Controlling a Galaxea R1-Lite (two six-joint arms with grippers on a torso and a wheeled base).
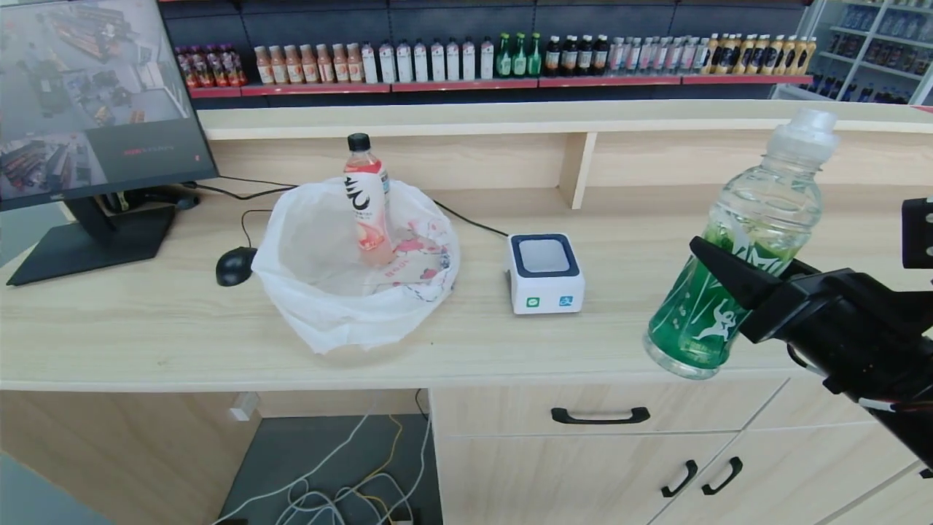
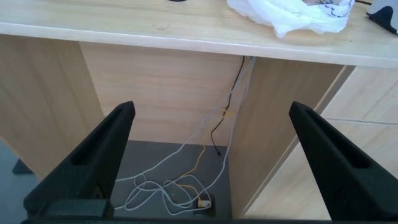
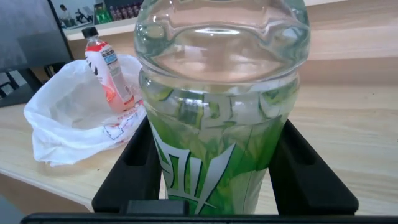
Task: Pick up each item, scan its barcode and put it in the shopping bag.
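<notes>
Right gripper (image 1: 729,288): my jaws clamp the green bottle (image 1: 758,211), which is tilted, cap up, over the counter (image 1: 146,328) edge, right of the scanner (image 1: 545,273).
Left gripper (image 2: 211,109): mine, spread wide, empty, below counter level.
Shopping bag (image 1: 328,292): left of scanner, pink bottle (image 1: 368,200) standing inside.

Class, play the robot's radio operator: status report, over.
Left gripper open, low by the counter front. Right gripper shut on green bottle, held aloft. Pink bottle in bag. Nothing between green bottle and scanner.
</notes>
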